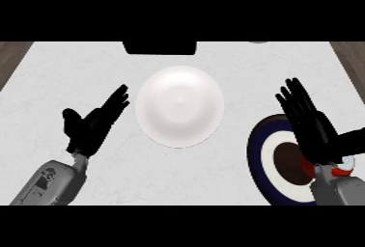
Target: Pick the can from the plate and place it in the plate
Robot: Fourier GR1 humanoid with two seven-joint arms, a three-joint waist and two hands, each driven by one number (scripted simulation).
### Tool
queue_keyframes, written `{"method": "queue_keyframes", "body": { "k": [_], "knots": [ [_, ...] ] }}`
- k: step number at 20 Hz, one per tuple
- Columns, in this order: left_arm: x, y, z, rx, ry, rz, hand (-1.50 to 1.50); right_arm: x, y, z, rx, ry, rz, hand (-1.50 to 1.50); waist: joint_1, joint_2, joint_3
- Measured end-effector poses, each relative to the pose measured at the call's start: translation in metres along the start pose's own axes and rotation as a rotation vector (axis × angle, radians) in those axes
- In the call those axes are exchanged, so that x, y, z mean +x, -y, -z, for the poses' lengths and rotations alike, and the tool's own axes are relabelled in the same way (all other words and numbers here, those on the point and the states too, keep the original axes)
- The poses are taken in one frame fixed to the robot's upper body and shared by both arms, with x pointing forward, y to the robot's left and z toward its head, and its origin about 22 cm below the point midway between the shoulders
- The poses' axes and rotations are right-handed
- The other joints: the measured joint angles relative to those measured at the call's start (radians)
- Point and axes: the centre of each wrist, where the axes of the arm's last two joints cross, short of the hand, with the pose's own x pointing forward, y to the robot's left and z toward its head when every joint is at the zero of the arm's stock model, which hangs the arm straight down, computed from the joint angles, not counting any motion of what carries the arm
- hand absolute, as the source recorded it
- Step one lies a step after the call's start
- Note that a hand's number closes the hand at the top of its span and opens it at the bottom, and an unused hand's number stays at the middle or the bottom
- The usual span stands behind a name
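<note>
Both hands open, fingers straight, holding nothing. Left hand (91, 124) over the table (57, 72), left of the white plate (179, 106). Right hand (310, 126) over the blue-ringed plate (254, 149). Can (347, 166) (mostly hidden under the right wrist) is at that plate's right side.

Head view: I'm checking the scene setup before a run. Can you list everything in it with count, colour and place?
white plate: one, white, middle of the counter.
ringed plate: one, dark blue rim, white ring, brown centre; lower right, partly hidden by the right hand and forearm.
can: one, red and white, by the ringed plate, mostly hidden behind the right wrist.
black object: one, black, far edge, top centre; cannot tell what it is.
counter: one, pale grey-white.
left hand: one, black, open, left of the white plate.
right hand: one, black, open, over the ringed plate.
</note>
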Motion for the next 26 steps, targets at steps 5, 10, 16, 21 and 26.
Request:
{"method": "queue_keyframes", "body": {
  "k": [5, 10, 16, 21, 26],
  "knots": [
    [-0.012, -0.042, -0.023, 0.174, 0.000, 0.148, 0.00, 0.028, 0.033, -0.004, -0.326, 0.178, 0.102, -1.50, -0.019, -0.014, 0.005],
    [-0.024, -0.077, -0.046, 0.332, -0.014, 0.277, 0.00, 0.031, 0.094, -0.034, -0.872, 0.271, -0.065, -1.50, -0.043, -0.016, 0.000],
    [-0.044, -0.085, -0.073, 0.387, -0.004, 0.347, 0.00, 0.025, 0.068, -0.056, -1.288, 0.482, -0.135, -1.50, -0.030, -0.016, 0.001],
    [-0.053, -0.085, -0.085, 0.402, 0.016, 0.364, 0.00, 0.020, 0.011, -0.087, -1.289, 0.476, -0.164, -1.50, -0.023, -0.008, 0.002],
    [-0.052, -0.084, -0.093, 0.400, 0.027, 0.369, 0.00, 0.009, 0.000, -0.126, -1.230, 0.280, -0.276, -1.50, -0.012, -0.002, 0.000]
  ]
}}
